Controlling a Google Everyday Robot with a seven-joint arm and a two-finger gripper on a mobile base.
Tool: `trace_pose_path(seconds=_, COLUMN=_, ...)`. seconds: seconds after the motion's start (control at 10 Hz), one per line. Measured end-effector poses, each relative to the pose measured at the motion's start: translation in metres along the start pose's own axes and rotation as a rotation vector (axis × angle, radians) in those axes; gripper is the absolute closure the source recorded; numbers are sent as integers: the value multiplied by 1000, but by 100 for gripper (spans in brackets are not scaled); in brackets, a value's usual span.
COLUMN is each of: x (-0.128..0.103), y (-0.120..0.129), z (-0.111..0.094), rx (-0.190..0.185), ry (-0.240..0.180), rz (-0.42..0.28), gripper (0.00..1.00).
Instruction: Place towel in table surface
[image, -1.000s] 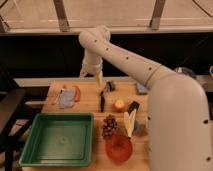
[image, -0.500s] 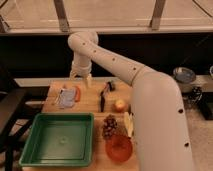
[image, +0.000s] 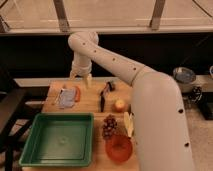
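White arm bends steeply down; gripper (image: 81, 79) hangs over the table's (image: 91, 104) far edge, fingers apart, near the towel (image: 66, 97).

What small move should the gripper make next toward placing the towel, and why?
Likely a short move down and sideways to the towel. The gripper hangs above the far edge of the wooden table, while the blue-grey towel lies crumpled on the tabletop, apart from it, next to an orange item. It must reach the towel before placing it.
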Motion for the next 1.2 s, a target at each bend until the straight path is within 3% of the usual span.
trace_pose_path(seconds=0.4, x=-16, y=-35, z=40, rx=13, ry=-40, rz=47, gripper=34)
trace_pose_path(seconds=1.0, x=-15, y=-62, z=97, rx=-22, ry=-102, rz=287, gripper=34)
trace_pose_path(seconds=1.2, x=-20, y=-72, z=114, rx=-29, ry=-112, rz=331, gripper=34)
